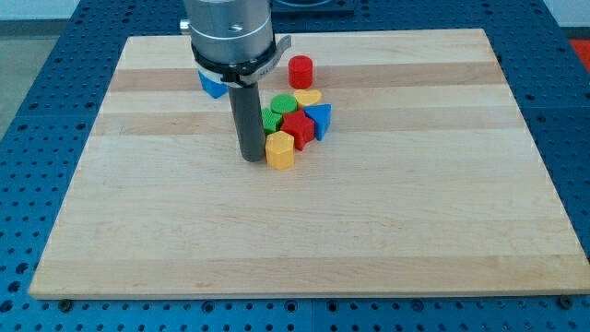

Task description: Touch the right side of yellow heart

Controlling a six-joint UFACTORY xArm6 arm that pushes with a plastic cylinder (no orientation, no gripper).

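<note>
Near the worktop's (pixel 138 231) middle, the tool is a bare rod with nothing to grip. Its tip (pixel 253 159) touches the yellow hexagon block (pixel 279 149). The yellow heart (pixel 308 97) sits behind the pile, so a straight push could scatter the red block (pixel 297 127).

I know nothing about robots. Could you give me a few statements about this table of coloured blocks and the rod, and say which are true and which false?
1. My tip rests just to the view's left of the yellow hexagonal block. True.
2. The red cylinder stands pressed into the cluster. False: it stands apart, toward the view's top.
3. The yellow heart lies at the cluster's top edge, above the blue block. True.
4. My tip is touching the yellow heart. False: the green blocks and the red block lie between them.
5. A blue block sits partly hidden behind the arm. True.
</note>
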